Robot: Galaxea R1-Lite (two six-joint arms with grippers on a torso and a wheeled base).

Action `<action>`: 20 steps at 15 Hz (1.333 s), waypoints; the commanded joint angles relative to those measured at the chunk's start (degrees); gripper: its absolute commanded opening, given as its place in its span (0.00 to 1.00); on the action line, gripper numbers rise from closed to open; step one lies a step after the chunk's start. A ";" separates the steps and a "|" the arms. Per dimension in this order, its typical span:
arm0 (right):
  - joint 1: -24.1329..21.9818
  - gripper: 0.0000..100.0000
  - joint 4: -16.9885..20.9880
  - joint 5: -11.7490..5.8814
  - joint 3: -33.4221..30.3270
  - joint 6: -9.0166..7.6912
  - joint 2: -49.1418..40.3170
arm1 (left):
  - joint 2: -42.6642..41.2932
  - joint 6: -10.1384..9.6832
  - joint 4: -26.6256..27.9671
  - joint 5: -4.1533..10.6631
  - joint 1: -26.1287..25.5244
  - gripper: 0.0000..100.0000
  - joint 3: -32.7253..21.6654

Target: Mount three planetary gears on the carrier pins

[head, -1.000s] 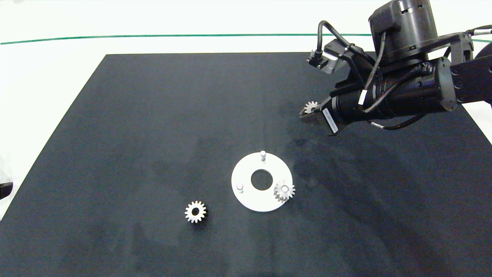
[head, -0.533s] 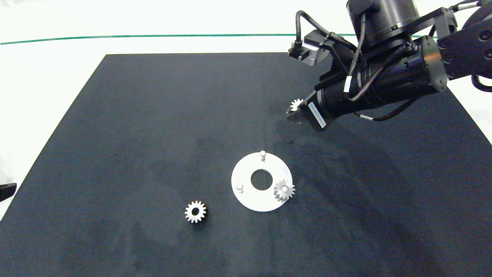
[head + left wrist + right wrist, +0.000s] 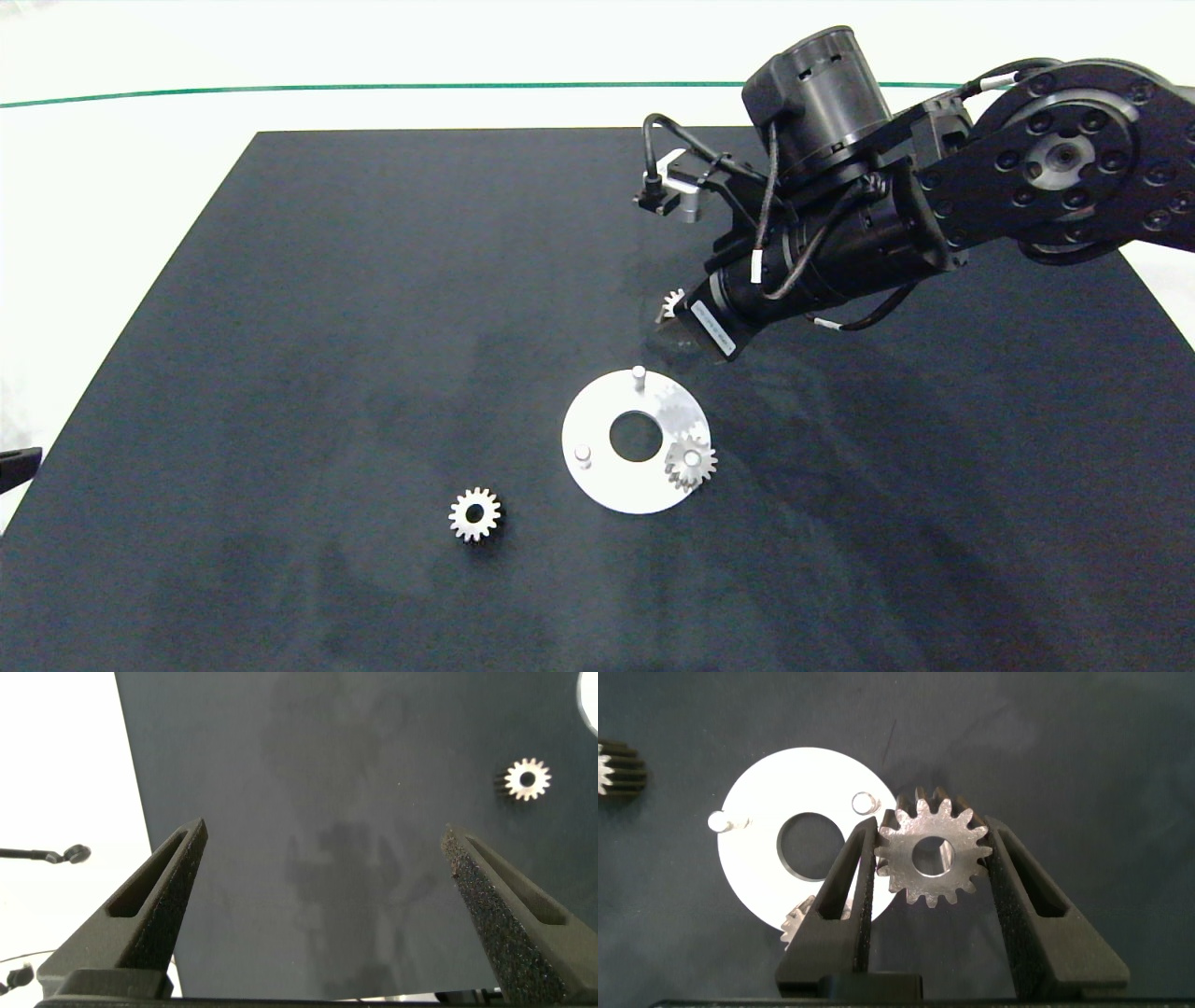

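The white carrier disc lies on the black mat with three pins: a bare far pin, a bare left pin, and a right pin carrying a seated gear. My right gripper hovers just beyond the far pin, shut on a second gear held flat between its fingers; the disc and far pin lie just behind it in the right wrist view. A third gear lies loose on the mat, left of the disc, also showing in the left wrist view. My left gripper stands open at the mat's left edge.
The black mat covers most of the white table, with a green line across the far side. The right arm's dark body reaches over the mat's far right part.
The right arm has swung left and down toward the disc with the gear in its grip, from far right to just beyond the far pin. Nothing else has moved.
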 commanded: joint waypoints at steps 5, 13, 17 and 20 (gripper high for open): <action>1.76 0.00 0.17 0.02 0.01 0.34 0.73 | -0.11 0.13 0.20 0.03 0.11 1.00 0.28; 2.46 0.00 0.26 -0.06 0.01 1.22 2.05 | -0.37 0.13 0.20 0.03 0.11 1.00 0.19; 2.46 0.00 0.26 -0.06 0.01 1.57 3.63 | -0.37 0.13 0.20 0.03 0.11 1.00 0.19; 2.46 0.00 0.17 -0.06 0.01 1.66 5.13 | -0.37 0.13 0.20 0.03 0.11 1.00 0.28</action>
